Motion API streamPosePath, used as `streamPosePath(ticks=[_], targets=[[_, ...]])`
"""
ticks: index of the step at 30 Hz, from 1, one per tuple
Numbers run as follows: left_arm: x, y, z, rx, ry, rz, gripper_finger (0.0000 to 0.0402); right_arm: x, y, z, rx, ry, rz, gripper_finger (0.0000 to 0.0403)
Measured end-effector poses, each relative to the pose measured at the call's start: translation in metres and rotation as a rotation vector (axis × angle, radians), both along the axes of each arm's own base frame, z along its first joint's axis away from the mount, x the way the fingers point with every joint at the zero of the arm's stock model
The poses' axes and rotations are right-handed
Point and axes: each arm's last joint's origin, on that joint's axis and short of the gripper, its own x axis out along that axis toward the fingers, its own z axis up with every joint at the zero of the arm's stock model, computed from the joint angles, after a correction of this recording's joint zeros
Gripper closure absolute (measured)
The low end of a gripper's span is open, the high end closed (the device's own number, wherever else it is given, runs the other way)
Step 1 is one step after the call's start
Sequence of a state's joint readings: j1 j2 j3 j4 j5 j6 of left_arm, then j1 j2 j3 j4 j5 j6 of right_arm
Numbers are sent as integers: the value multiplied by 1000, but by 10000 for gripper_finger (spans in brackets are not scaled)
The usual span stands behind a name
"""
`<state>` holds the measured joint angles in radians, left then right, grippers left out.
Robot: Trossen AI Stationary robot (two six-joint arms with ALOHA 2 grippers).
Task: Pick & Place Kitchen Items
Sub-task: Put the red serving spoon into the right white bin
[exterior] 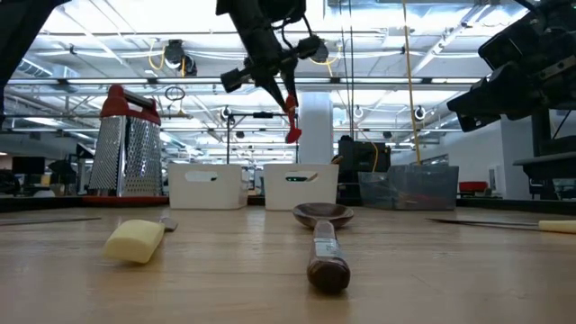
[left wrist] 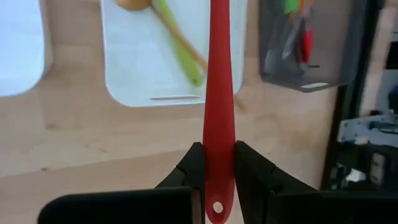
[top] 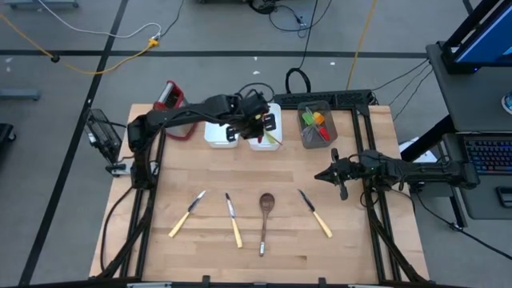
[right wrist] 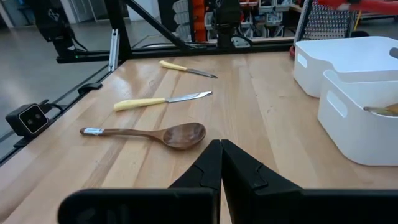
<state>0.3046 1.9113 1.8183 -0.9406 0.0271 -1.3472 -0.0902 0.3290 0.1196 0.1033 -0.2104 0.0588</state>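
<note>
Red and slim, the spatula (left wrist: 217,118) hangs pinched near its handle end in the left gripper (left wrist: 216,171) above the white tray (top: 265,136) at the table's far side, where a green utensil (left wrist: 177,40) already lies. It looks light, stiff and smooth, likely to pivot in so narrow a grip. On the near boards, the wooden spoon (top: 265,210) and cream-handled knives (top: 318,216) lie well apart, open to approach. The right gripper (top: 342,188) waits at the right edge, fingers together, empty.
</note>
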Motion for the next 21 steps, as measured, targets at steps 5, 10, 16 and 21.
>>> streamPosePath(ticks=[5,10,16,21], targets=[[14,2,-14,-17,-20,58,358,0,0,0,3,1,-1,403],[24,7,-28,-34,-34,109,358,0,0,0,6,0,2,403],[30,10,-47,-95,-4,174,358,0,0,1,5,-4,0,403],[36,13,-59,-143,-4,228,358,0,0,1,5,-3,0,403]])
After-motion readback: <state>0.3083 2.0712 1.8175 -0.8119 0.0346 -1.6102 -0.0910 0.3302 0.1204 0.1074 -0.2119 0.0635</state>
